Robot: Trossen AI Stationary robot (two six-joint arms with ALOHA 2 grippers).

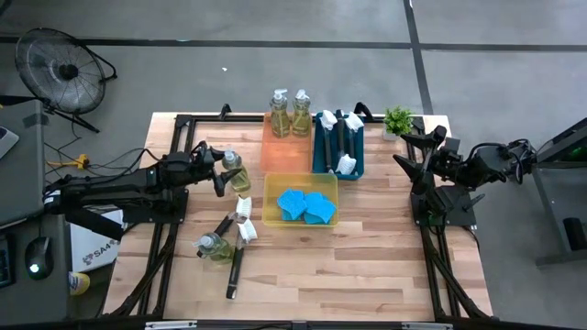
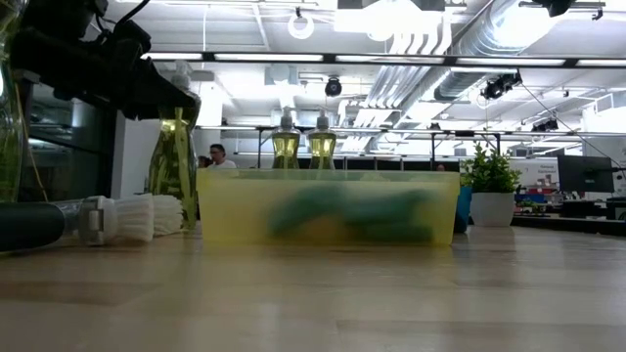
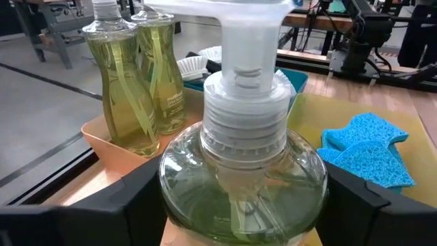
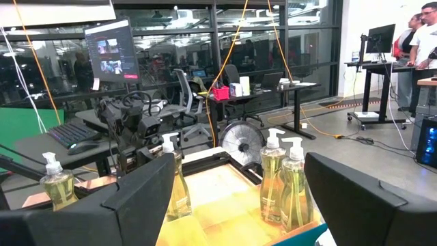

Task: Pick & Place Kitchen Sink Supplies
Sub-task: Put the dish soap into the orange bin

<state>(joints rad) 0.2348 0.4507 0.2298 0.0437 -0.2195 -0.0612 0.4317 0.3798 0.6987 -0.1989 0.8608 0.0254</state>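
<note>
My left gripper (image 1: pixel 227 174) is shut on an upright clear soap bottle (image 1: pixel 238 176) with a white pump, left of the yellow tray (image 1: pixel 271 218) that holds blue sponges (image 1: pixel 305 205). Two more soap bottles (image 1: pixel 289 114) stand in the orange tray (image 1: pixel 286 158). Dish brushes (image 1: pixel 340 137) lie in the teal tray (image 1: pixel 316 151). Another bottle (image 1: pixel 212 246) stands upright on the table, beside two brushes (image 1: pixel 237 252). My right gripper (image 1: pixel 411 151) waits open at the table's right edge, touching nothing. My left gripper pinches the bottle between its two fingers (image 3: pixel 130 205), one on each side of the rounded shoulder (image 3: pixel 179 179) just under the pump collar. The fingers come nearly level from the table's left. The bottle stands upright; whether its base rests on the table I cannot tell.
A small potted plant (image 1: pixel 398 120) stands at the far right, beside the teal tray. A brush head (image 2: pixel 127 217) lies close in front of the held bottle (image 2: pixel 174 166) in the low view. Bare wood lies along the near edge and on the right.
</note>
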